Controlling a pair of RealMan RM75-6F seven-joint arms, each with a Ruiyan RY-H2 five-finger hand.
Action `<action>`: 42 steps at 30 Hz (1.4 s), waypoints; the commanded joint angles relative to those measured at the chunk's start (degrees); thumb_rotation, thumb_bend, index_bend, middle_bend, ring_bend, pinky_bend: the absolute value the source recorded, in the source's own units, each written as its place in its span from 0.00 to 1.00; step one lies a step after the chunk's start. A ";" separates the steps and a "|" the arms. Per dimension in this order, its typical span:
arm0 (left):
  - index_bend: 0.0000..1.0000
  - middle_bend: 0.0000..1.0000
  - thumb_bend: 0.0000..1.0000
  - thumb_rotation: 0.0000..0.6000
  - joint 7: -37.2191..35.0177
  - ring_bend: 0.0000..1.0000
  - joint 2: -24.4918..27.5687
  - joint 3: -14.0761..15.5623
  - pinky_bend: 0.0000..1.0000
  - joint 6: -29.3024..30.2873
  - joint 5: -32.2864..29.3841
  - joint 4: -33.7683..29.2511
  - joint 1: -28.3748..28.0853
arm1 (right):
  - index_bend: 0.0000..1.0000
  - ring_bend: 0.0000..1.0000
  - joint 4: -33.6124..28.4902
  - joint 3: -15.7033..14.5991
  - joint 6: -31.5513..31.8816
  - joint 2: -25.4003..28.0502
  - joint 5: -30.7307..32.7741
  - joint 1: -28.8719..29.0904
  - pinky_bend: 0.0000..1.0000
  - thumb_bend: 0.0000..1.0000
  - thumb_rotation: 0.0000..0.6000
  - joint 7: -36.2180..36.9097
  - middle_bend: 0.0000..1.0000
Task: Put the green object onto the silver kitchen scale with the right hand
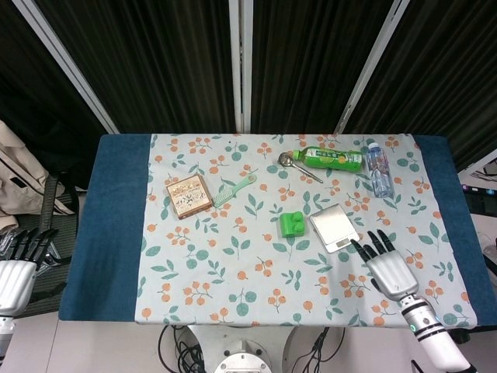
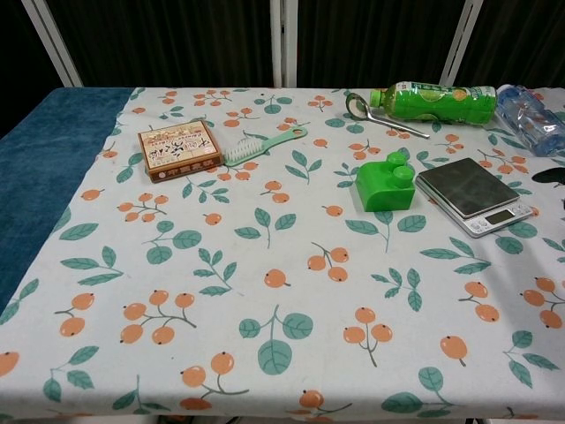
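1. The right hand (image 1: 386, 266), silver-backed with black fingers, hovers over the floral tablecloth (image 1: 233, 256) just to the near right of the silver kitchen scale (image 1: 335, 228); its fingers are spread apart and hold nothing.
2. The chest view shows only a dark sliver at its right edge, so that hand cannot be read there.
3. The left hand (image 1: 17, 268) sits off the table's left edge beside the blue cloth (image 1: 109, 233), fingers extended and slightly apart, holding nothing.
4. The bright green plastic block with two round studs (image 2: 385, 184) rests on the tablecloth just left of the scale, close to it; whether the two touch is unclear.
5. The scale lies flat, its metal platform bare and its small display toward the near side.
6. Behind them, a green drink bottle (image 2: 433, 102) lies on its side, with a metal spoon (image 2: 384, 115) just in front of its cap end.
7. A clear water bottle (image 1: 378, 168) lies to the right of the green bottle.
8. Farther left, a pale green comb-like brush (image 2: 263, 145) lies just beside a square brown patterned box (image 2: 179, 149).
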 commanded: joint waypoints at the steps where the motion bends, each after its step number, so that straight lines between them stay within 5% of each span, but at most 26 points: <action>1: 0.06 0.09 0.06 1.00 -0.34 0.00 -0.11 -0.04 0.03 -0.06 -0.09 0.32 -0.02 | 0.12 0.00 0.70 0.22 0.46 -1.30 -0.61 0.56 0.00 0.15 1.00 -0.59 0.24; 19: 0.06 0.09 0.06 1.00 -1.78 0.00 -0.98 0.05 0.03 -0.45 -0.40 2.08 -0.05 | 0.19 0.00 6.39 0.40 -0.53 -8.08 0.46 3.16 0.00 0.16 1.00 0.13 0.04; 42: 0.06 0.09 0.06 1.00 -2.87 0.00 -1.42 -0.10 0.02 -0.44 -0.88 3.17 0.07 | 0.26 0.00 9.68 0.08 -2.39 -11.56 2.81 5.31 0.00 0.16 1.00 0.53 0.00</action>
